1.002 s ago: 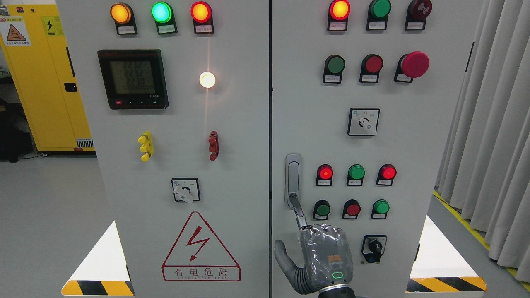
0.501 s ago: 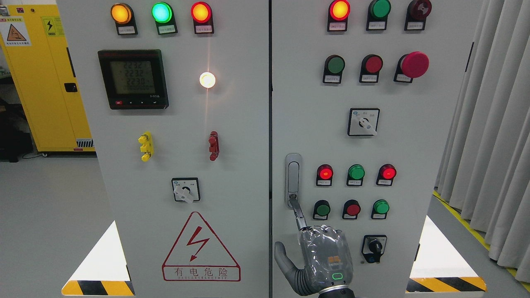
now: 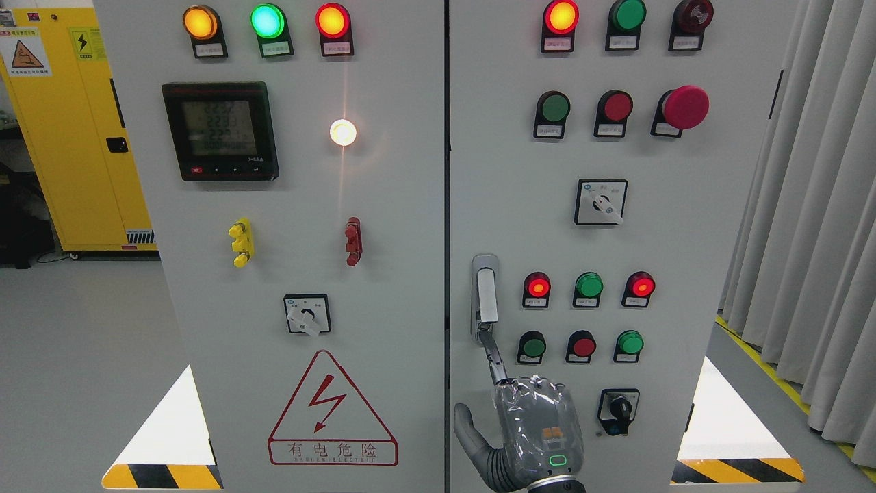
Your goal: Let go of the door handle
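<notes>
The metal door handle (image 3: 485,296) sits upright at the left edge of the right cabinet door (image 3: 684,260). Its lever stands swung out from the recessed plate, bright and wider than the slot. My right hand (image 3: 479,373) rises from the bottom edge just below it, wrapped in clear film. The index finger (image 3: 494,356) points up and its tip touches the handle's lower end at the lock button. The other fingers are curled at the knuckles, the thumb (image 3: 467,423) sticks out to the left, and the hand grasps nothing. The left arm is out of view.
Lit indicator lamps (image 3: 588,285), push buttons (image 3: 584,346), a red mushroom stop (image 3: 686,107) and rotary switches (image 3: 601,202) cover the right door. The left door (image 3: 397,260) carries a meter (image 3: 220,131) and a warning triangle (image 3: 331,409). Grey curtains (image 3: 814,205) hang at right, and a yellow cabinet (image 3: 68,137) stands at left.
The handle's lever has popped outward from its recess. My right hand and its index finger stayed almost where they were, sinking slightly.
</notes>
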